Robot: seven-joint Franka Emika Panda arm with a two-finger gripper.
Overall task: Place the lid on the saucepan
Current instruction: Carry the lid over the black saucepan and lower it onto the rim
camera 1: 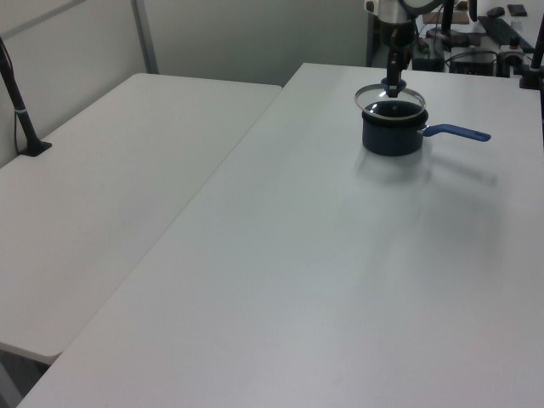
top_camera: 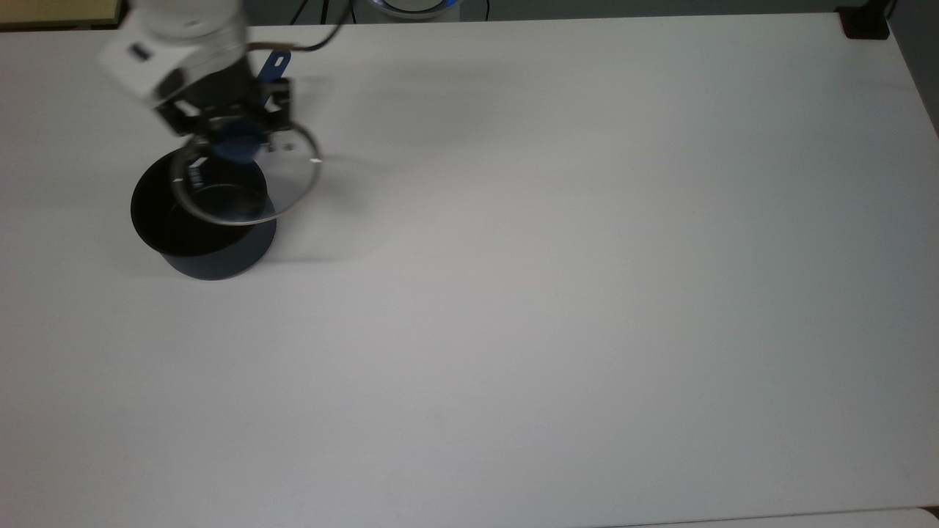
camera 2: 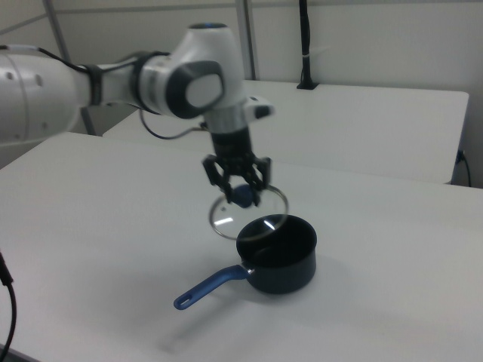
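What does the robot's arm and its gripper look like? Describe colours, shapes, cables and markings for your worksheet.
The arm has glossy white, rounded segments with a dark grey disc-shaped joint cap. A thin black cable loops beneath it. The wrist ends in a white block bearing a small dark marking. The black two-finger gripper below it has slim, angular metal fingers.

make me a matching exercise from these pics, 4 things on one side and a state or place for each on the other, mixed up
Things:
1. lid
2. saucepan
3. gripper
4. saucepan handle

States or places:
A. standing open on the table
B. shut on the blue knob
C. held in the air, partly over the pan mouth
D. pointing to the left view's right

Pairs: 1-C, 2-A, 3-B, 4-D
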